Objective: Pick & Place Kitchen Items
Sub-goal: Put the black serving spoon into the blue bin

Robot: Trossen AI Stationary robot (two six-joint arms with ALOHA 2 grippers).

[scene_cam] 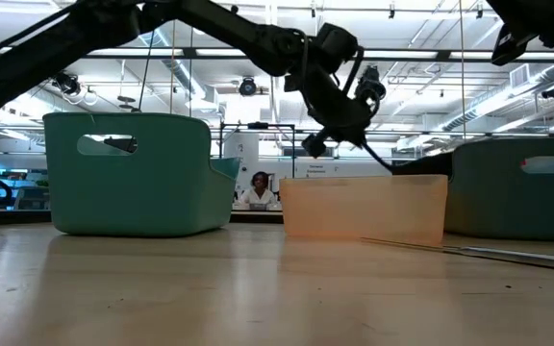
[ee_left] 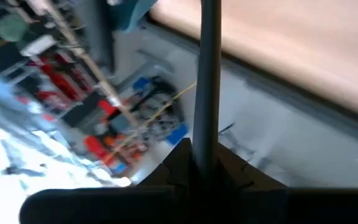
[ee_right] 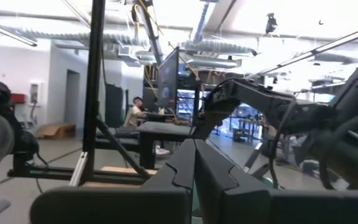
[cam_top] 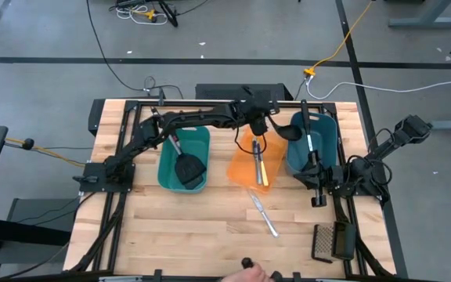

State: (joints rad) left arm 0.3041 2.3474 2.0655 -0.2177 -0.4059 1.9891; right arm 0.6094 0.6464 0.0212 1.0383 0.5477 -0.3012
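Note:
My left gripper [cam_top: 261,125] reaches over the far middle of the table, above the far end of the orange bin [cam_top: 241,168]. It is shut on a black ladle [cam_top: 288,129], whose rounded head hangs toward the right teal bin. A black slotted spatula [cam_top: 188,168] lies in the left teal bin [cam_top: 167,157]. A yellow-handled knife [cam_top: 261,171] lies in the orange bin. A silver knife lies flat on the wood. My right gripper [ee_right: 194,146] waits shut at the table's right edge, holding nothing. My left gripper pinches the ladle's thin dark handle [ee_left: 205,134] between its two fingers. The handle runs straight on past the fingertips, along the fingers. In the low view it slants down to the right [scene_cam: 378,159], clear of the table, above the orange bin's rim.
A dark mesh object [cam_top: 331,241] lies at the table's near right corner. A person's hand [cam_top: 249,274] shows at the near edge. Another utensil [cam_top: 312,145] lies in the right teal bin. Bare wood stretches across the near left of the table.

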